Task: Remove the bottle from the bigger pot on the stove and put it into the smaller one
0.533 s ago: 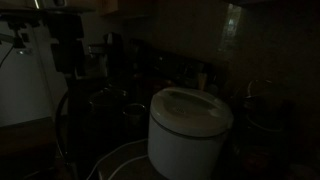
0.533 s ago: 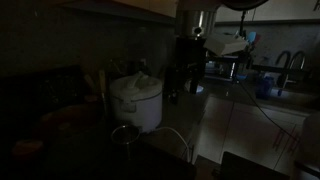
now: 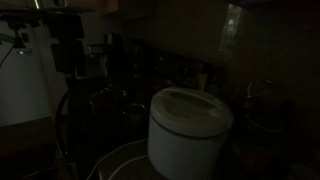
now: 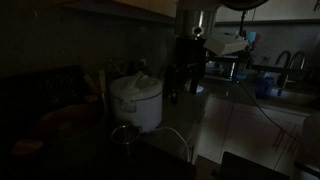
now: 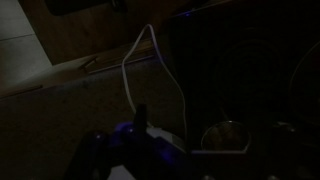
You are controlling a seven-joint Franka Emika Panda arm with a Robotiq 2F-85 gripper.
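1. Three views are recorded, all very dark, and little detail is resolved.
2. A white lidded cooker (image 3: 190, 125) is seen in both exterior views (image 4: 137, 100), standing on the table (image 4: 232, 118) close to the camera.
3. The arm (image 3: 66, 45) is seen upright behind the cooker (image 4: 193, 50).
4. Jaws: in the wrist view only a dark, bluish mass is seen at the bottom edge. They are fully open, and nothing is held.
5. A white cable (image 5: 150, 75) is looped over the dark surface ahead of the jaws.
6. A small metal-rimmed vessel (image 5: 225, 135) is seen just right of the loop's foot.
7. Bottle: it cannot be made out in any view, so its place is not established.
8. A faucet (image 4: 290, 65) is noted at the far edge of the table.
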